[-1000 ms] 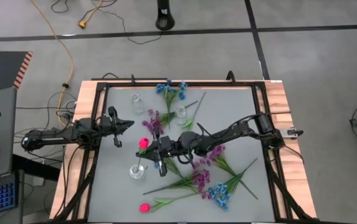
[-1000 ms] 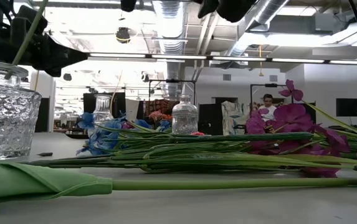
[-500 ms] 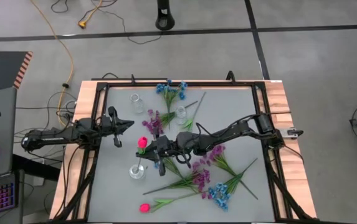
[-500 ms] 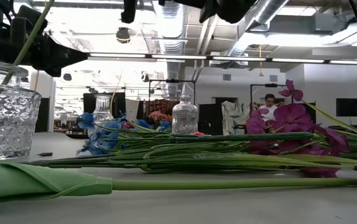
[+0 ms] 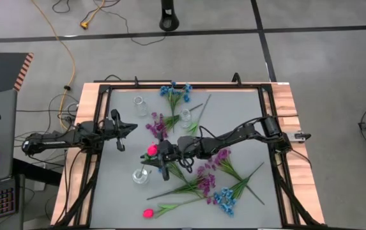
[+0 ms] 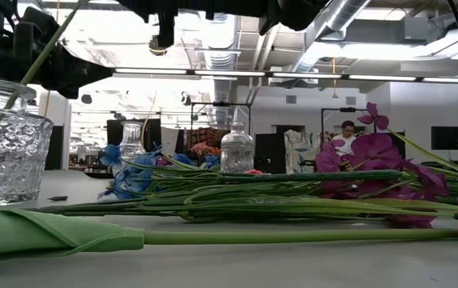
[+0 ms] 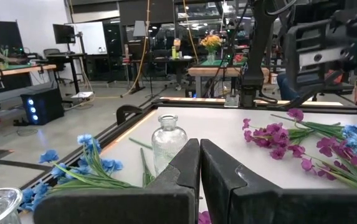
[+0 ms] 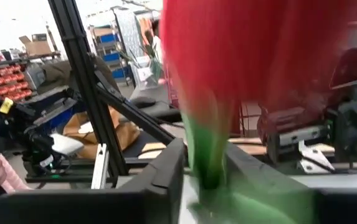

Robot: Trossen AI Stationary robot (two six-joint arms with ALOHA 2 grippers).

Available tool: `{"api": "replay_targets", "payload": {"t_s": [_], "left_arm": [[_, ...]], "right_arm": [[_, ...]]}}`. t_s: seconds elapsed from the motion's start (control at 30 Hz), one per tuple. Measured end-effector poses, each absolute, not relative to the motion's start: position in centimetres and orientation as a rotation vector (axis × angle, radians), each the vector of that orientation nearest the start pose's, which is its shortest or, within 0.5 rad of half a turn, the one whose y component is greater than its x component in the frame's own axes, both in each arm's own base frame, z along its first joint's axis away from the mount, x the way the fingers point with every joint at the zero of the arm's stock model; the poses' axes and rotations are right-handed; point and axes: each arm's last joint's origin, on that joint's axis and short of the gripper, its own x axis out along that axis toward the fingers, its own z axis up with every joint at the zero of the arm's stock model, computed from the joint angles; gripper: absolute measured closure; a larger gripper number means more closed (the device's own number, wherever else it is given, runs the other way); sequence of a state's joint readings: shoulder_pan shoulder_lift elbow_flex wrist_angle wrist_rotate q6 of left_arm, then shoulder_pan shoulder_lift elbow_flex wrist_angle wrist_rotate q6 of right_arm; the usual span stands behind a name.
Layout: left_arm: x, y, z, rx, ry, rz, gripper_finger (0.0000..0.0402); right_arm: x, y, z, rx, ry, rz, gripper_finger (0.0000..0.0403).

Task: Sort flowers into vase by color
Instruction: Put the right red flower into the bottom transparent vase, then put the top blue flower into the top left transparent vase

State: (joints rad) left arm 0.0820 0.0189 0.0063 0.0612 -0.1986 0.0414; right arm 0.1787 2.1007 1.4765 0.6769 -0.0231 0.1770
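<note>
1. The right gripper [image 5: 159,158] hangs over the middle of the table, just above the near-left glass vase [image 5: 140,176].
2. Its fingers [image 8: 166,171] stand a little apart on either side of the green stalk of a pink-red tulip [image 5: 150,150]; whether they press it, I cannot tell.
3. That stalk leans out of the vase.
4. The left gripper [image 5: 133,127] waits at the table's left, its jaws pressed together on nothing.
5. Other flowers [image 5: 198,182] lie loose on the table.

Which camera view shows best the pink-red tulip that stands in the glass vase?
The high view: the whole tulip shows, leaning out of the vase beside the right gripper. The right wrist view shows only its bud and stalk, blurred, between the jaws. The low view shows just its stalk. The left wrist view misses it.
</note>
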Motion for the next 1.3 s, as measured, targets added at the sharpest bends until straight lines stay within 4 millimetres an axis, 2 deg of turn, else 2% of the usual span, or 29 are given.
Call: {"api": "replay_targets", "payload": {"t_s": [0.3, 0.5, 0.7, 0.83, 1.1, 1.3], "left_arm": [[9.7, 1.4, 17.0, 0.038, -0.043, 0.281, 0.0401], [9.7, 1.4, 17.0, 0.038, -0.043, 0.282, 0.0401], [9.7, 1.4, 17.0, 0.038, -0.043, 0.281, 0.0401], [9.7, 1.4, 17.0, 0.038, -0.043, 0.281, 0.0401], [9.7, 1.4, 17.0, 0.037, -0.043, 0.281, 0.0401], [9.7, 1.4, 17.1, -0.044, -0.059, 0.281, 0.0401]], "right_arm": [[47.8, 7.4, 23.2, 0.235, 0.069, 0.172, 0.0174], [47.3, 6.7, 23.8, 0.230, 0.160, 0.150, 0.0157], [45.3, 5.6, 25.9, 0.208, 0.318, 0.114, 0.0158], [43.6, 5.1, 27.6, 0.115, 0.403, 0.115, 0.0158], [40.1, 4.4, 31.3, 0.085, 0.481, 0.096, 0.0158], [37.2, 2.6, 33.6, 0.026, 0.538, -0.003, 0.0158]]}}
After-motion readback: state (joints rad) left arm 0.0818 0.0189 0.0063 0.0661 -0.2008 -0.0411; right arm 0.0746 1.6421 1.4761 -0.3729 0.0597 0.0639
